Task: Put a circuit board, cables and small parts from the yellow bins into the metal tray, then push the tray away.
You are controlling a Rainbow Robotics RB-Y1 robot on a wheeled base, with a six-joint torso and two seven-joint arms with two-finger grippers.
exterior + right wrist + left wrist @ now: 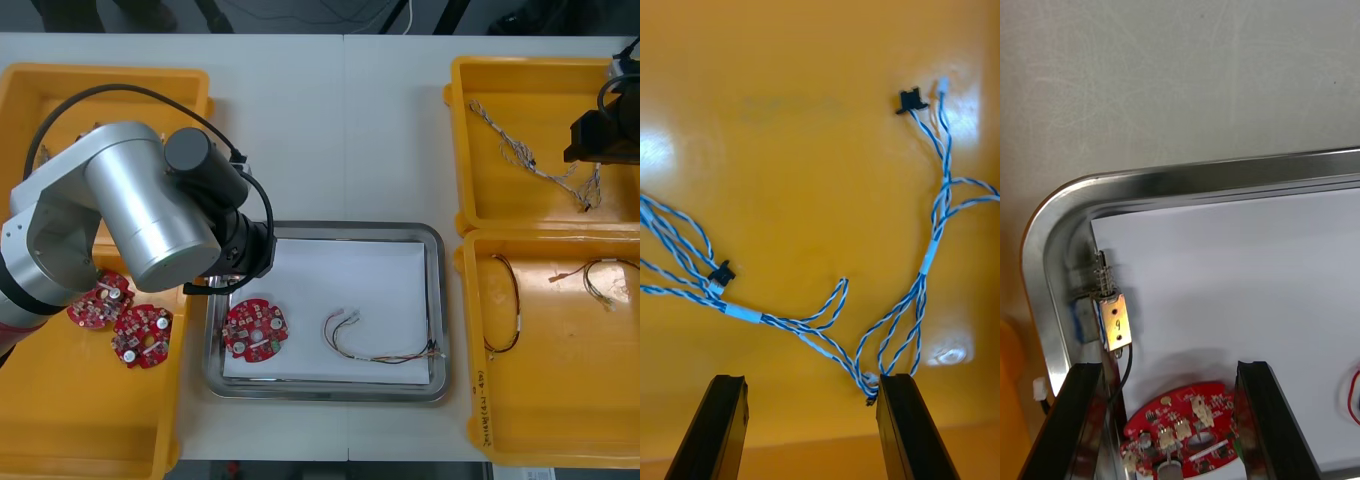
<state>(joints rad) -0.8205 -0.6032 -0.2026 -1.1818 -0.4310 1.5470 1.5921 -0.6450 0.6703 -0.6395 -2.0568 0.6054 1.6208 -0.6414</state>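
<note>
My left gripper (1169,367) hangs open over the far-left part of the metal tray (1056,225). A round red circuit board (1180,442) lies flat on the tray's white sheet, below and between the fingers. The front view shows the same board (255,330), with a red and yellow cable (375,345) to its right. A small metal part (1112,321) with a black wire rests against the tray's left wall. My right gripper (812,379) is open low over the twisted blue and white cable (812,326) in the far right bin (470,130). The cable touches neither finger (895,405).
Two more red circuit boards (125,320) lie in the near left bin (60,420), partly under my left arm (150,200). The near right bin (560,400) holds a black cable (505,305) and a red and yellow cable (605,280). Bare table lies beyond the tray.
</note>
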